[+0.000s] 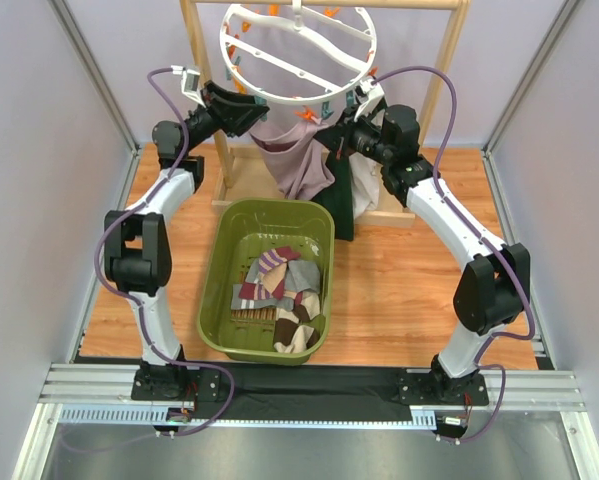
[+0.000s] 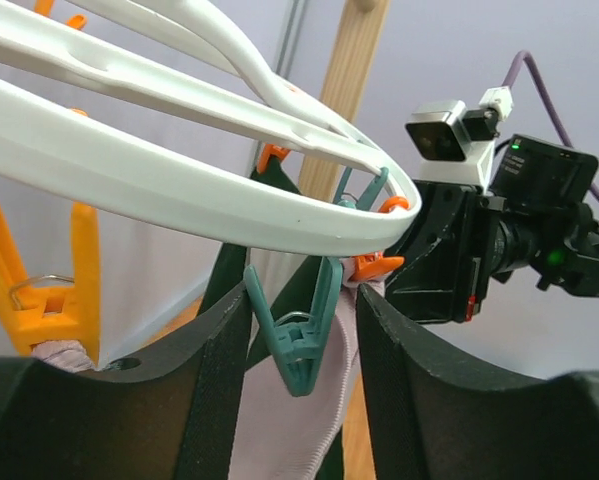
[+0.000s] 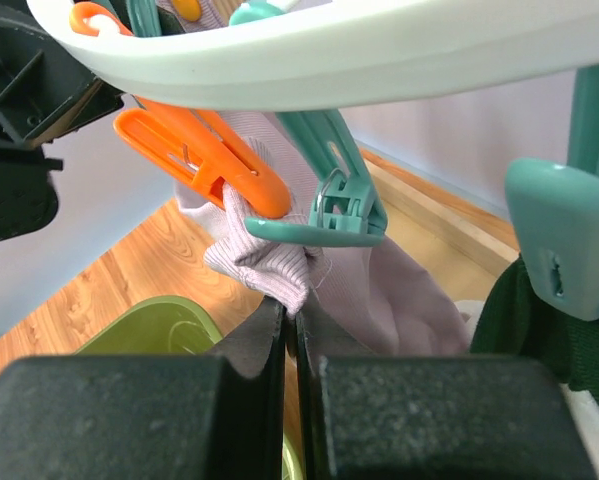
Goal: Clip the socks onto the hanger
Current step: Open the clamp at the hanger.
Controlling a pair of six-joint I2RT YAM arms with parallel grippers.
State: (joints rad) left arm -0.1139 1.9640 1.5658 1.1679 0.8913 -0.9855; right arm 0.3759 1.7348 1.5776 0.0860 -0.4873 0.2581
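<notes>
The white ring hanger [image 1: 299, 48] hangs from the wooden rail at the back. A lilac-grey sock [image 1: 299, 165] and a dark green sock [image 1: 341, 205] hang from its near rim. My left gripper [image 1: 256, 112] is open; in the left wrist view its fingers [image 2: 211, 385] stand on either side of a dangling teal clip [image 2: 301, 340] without pressing it, with the lilac-grey sock [image 2: 289, 430] behind. My right gripper [image 3: 291, 318] is shut on the lilac-grey sock's cuff [image 3: 264, 262], just under an orange clip [image 3: 204, 155] and a teal clip [image 3: 329, 205]. Several more socks [image 1: 279, 290] lie in the basket.
The olive-green basket [image 1: 216, 275] stands on the wooden table between the arms. The light wooden rack [image 1: 446, 60] carries the hanger at the back, its base board behind the basket. Grey walls close in left and right. More orange clips [image 2: 49, 290] hang from the ring.
</notes>
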